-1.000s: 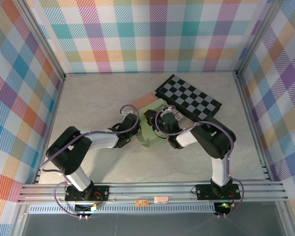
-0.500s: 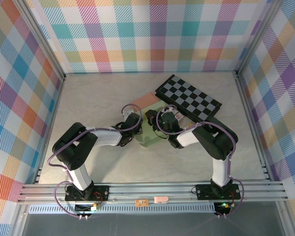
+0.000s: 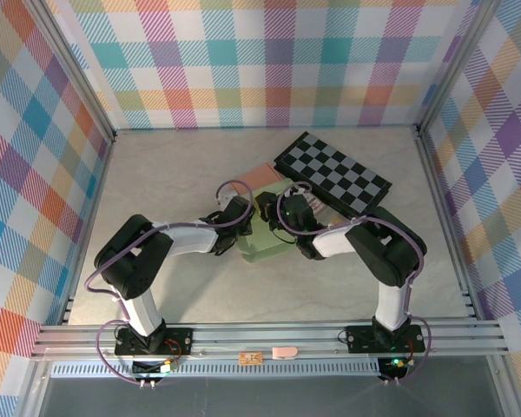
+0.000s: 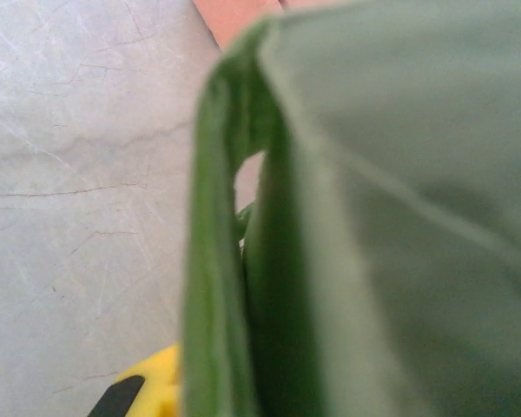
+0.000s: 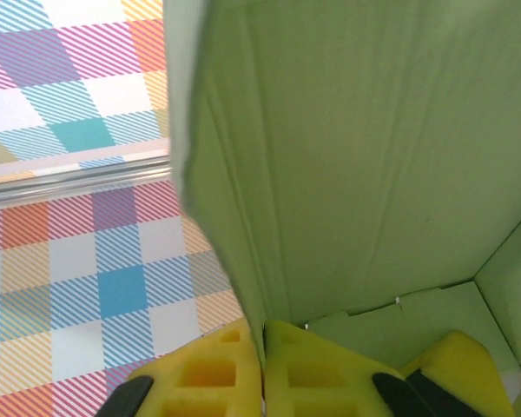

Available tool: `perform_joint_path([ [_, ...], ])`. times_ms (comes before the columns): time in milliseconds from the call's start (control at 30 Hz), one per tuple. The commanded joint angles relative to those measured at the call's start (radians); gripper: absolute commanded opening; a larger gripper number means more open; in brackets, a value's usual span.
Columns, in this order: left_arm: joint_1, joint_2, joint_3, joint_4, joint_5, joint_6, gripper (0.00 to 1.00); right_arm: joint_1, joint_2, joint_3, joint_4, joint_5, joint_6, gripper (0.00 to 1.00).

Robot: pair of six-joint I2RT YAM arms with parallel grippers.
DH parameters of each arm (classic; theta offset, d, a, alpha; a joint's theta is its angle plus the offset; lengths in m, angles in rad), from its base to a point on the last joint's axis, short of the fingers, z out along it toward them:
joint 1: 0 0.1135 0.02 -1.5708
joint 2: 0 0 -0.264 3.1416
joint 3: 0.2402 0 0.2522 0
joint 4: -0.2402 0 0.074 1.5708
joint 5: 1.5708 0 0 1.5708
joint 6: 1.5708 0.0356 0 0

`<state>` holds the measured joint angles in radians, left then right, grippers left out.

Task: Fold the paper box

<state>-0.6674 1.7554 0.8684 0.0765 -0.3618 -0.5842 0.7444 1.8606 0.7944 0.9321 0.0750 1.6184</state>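
Observation:
The light green paper box [image 3: 267,236] stands partly folded in the middle of the table, between both grippers. My right gripper [image 3: 275,211] is at its far edge, and its yellow fingers [image 5: 210,373] are shut on a thin upright wall of the box [image 5: 347,156], whose inside floor lies below. My left gripper [image 3: 242,215] is pressed against the box's left side. In the left wrist view a doubled green wall [image 4: 217,261] is blurred and very close. One yellow finger [image 4: 152,391] sits just left of it, and the other finger is hidden behind the paper.
A pink sheet [image 3: 257,175] lies flat just behind the box, partly under it. A black-and-white checkerboard [image 3: 333,170] lies at the back right. Plaid walls enclose the table on three sides. The metal rail [image 3: 260,334] runs along the near edge.
My left gripper has moved right and forward, up against the box's left wall. The right gripper has stayed in place with the wall it holds.

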Motion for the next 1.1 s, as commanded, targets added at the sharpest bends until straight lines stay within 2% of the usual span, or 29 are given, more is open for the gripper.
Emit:
perform_joint_path([
  [0, -0.004, -0.012, 0.035, -0.045, -0.037, -0.021, 0.00, 0.010, -0.070, 0.029, -0.159, -0.004, 0.014, 0.31],
  [67, -0.004, -0.030, 0.045, -0.086, -0.038, -0.025, 0.00, 0.008, -0.125, 0.031, -0.255, 0.013, 0.012, 0.46],
  [167, 0.001, -0.070, 0.081, -0.193, -0.014, -0.035, 0.00, -0.008, -0.244, 0.069, -0.534, 0.021, -0.009, 0.66],
  [333, 0.029, -0.107, 0.205, -0.482, 0.086, -0.056, 0.00, -0.055, -0.425, 0.242, -1.019, 0.032, -0.206, 0.83],
  [467, 0.067, -0.122, 0.289, -0.655, 0.217, -0.089, 0.00, -0.095, -0.480, 0.411, -1.317, 0.030, -0.392, 0.83],
  [600, 0.103, -0.099, 0.391, -0.808, 0.337, -0.083, 0.00, -0.164, -0.492, 0.486, -1.455, -0.042, -0.487, 0.79],
  [700, 0.114, -0.067, 0.477, -0.917, 0.396, -0.061, 0.00, -0.186, -0.473, 0.587, -1.565, -0.044, -0.614, 0.77],
  [900, 0.118, -0.021, 0.604, -1.078, 0.425, -0.039, 0.00, -0.191, -0.396, 0.755, -1.717, -0.084, -0.791, 0.76],
  [1067, 0.118, -0.004, 0.653, -1.146, 0.425, -0.021, 0.00, -0.191, -0.355, 0.790, -1.745, -0.139, -0.801, 0.73],
])
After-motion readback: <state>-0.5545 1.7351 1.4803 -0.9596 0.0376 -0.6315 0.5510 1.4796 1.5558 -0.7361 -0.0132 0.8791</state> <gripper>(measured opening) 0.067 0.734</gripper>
